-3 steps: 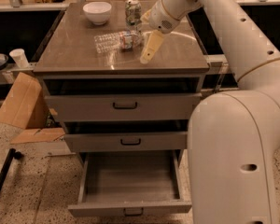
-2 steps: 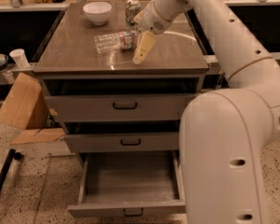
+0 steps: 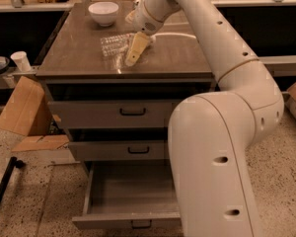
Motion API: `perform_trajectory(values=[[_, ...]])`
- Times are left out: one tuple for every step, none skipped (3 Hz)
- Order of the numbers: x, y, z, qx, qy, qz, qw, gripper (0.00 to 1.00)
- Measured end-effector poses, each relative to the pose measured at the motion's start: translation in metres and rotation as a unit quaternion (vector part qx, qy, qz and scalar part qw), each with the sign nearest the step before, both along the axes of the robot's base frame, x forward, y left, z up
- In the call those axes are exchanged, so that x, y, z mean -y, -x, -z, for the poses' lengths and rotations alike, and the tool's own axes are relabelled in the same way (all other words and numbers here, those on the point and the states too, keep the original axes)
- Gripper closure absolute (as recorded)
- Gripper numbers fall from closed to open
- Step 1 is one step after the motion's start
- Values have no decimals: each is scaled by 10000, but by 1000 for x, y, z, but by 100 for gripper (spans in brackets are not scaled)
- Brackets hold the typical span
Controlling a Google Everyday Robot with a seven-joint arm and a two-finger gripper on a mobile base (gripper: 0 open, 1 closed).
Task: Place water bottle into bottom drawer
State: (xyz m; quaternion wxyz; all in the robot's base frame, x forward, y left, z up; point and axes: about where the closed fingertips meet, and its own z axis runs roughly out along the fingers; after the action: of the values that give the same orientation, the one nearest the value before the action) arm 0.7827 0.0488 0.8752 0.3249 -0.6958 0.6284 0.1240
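Top centre, the cream two-finger gripper (image 3: 133, 52) sits at the right end of the clear crinkled plastic water bottle (image 3: 112, 45), which lies on the brown tabletop (image 3: 76, 56). It is open and does not grip it. At the bottom of the frame, the grey bottom drawer (image 3: 133, 194) stands open.

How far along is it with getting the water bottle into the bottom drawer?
Done: the bottom drawer stands pulled open, with nothing seen inside. In hand: the gripper is down at the cabinet top, right beside the water bottle, which lies on its side there. Left: grasping the bottle, lifting it, carrying it down and releasing it in the drawer.
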Motion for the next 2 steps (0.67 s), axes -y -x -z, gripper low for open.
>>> perform_trajectory(values=[[-12,-3,8,-145,-29,32,9999,0],[-14,-6,24,-397,-47,124,9991,0]])
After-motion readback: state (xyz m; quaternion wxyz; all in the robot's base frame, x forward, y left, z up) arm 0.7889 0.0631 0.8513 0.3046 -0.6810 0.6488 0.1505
